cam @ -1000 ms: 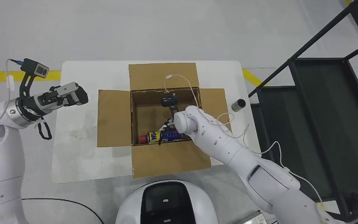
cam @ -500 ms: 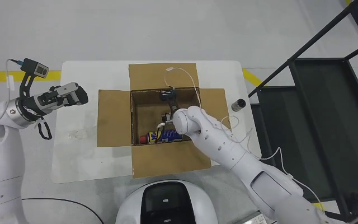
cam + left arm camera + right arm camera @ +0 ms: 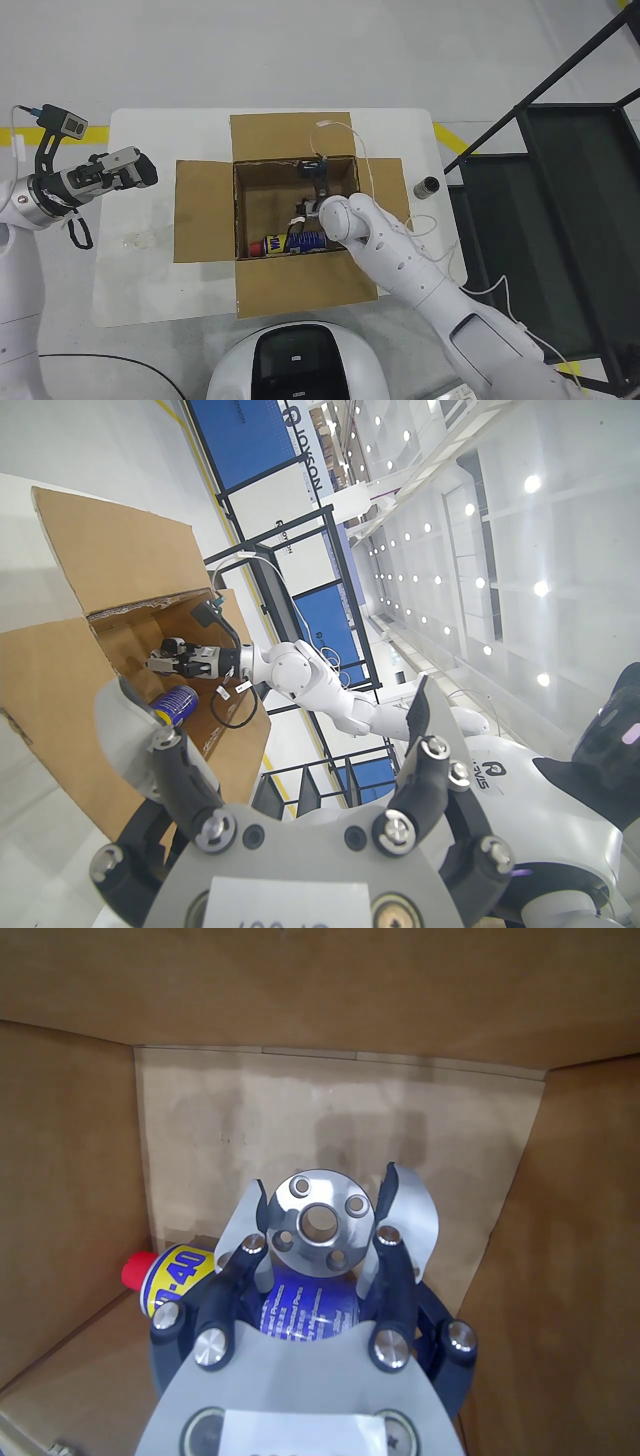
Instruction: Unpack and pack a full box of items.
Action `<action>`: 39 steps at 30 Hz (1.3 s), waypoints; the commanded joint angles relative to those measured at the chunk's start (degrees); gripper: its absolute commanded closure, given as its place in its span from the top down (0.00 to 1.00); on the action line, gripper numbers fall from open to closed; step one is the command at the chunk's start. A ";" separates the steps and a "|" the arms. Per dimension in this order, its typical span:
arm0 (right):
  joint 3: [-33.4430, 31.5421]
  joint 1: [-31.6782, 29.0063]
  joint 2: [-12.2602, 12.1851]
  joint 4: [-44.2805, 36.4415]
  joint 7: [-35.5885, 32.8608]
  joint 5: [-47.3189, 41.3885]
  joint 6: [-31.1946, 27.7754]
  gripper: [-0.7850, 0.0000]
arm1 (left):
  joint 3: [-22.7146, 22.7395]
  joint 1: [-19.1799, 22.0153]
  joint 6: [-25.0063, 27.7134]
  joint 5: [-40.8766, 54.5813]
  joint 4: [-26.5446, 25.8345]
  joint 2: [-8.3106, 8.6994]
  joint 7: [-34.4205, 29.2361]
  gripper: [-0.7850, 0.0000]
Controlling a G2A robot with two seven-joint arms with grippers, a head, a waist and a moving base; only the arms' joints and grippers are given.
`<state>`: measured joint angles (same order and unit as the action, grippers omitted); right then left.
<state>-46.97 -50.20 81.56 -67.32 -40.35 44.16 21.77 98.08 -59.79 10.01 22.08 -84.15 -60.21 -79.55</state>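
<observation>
Left gripper [image 3: 143,170]: held above the left edge of the white table [image 3: 150,270], fingers spread wide with nothing between them, well apart from the box. Cardboard box [image 3: 205,210]: at the table's centre, all four flaps folded outward. Spray can [image 3: 290,242]: lying on its side on the box floor along the wall nearest the robot, red cap toward the left wall. Right gripper [image 3: 322,1208]: reaching down inside the box, its fingers pinching a round metal flange [image 3: 320,1228] by its rim, just above the can. Small dark cylinder [image 3: 428,186]: upright on the table beside the right flap. Black rack [image 3: 560,200]: beyond the table's right edge.
</observation>
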 commanded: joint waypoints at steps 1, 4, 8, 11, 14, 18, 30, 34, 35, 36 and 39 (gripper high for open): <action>0.59 0.46 0.45 1.45 0.89 -0.12 0.25 0.00 | 0.00 0.00 0.00 0.00 0.00 0.00 0.00 1.00; 1.79 1.28 1.15 3.87 2.11 0.68 0.81 0.00 | 0.00 0.00 0.00 0.00 0.00 0.00 0.00 1.00; 2.85 2.29 2.05 6.34 2.81 0.84 1.33 0.86 | 0.00 0.00 0.00 0.00 0.00 0.00 0.00 1.00; 3.27 2.41 2.54 7.03 3.17 0.81 1.61 1.00 | 0.00 0.00 0.00 0.00 0.00 0.00 0.00 1.00; 3.43 2.15 2.81 6.84 3.20 1.12 1.91 1.00 | 0.00 0.00 0.00 0.00 0.00 0.00 0.00 1.00; 3.18 1.43 2.83 5.65 2.99 2.10 2.27 1.00 | 0.00 0.00 0.00 0.00 0.00 0.00 0.00 1.00; 3.16 1.05 3.17 5.72 1.10 5.93 3.14 0.84 | 0.00 0.00 0.00 0.00 0.00 0.00 0.00 1.00; 3.68 1.53 3.65 7.04 0.25 6.62 3.38 0.52 | 0.00 0.00 0.00 0.00 0.00 0.00 0.00 1.00; 3.82 1.67 3.78 7.38 0.09 6.77 3.41 0.48 | 0.00 0.00 0.00 0.00 0.00 0.00 0.00 1.00; 3.93 1.77 3.92 7.73 0.02 6.88 3.50 0.45 | 0.00 0.00 0.00 0.00 0.00 0.00 0.00 1.00; 4.19 2.08 4.31 8.62 0.03 7.27 3.70 0.06 | 0.00 0.00 0.00 0.00 0.00 0.00 0.00 1.00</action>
<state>-42.81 -48.20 85.77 -58.89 -40.35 51.37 25.40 98.08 -59.79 10.01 22.08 -84.15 -60.21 -79.55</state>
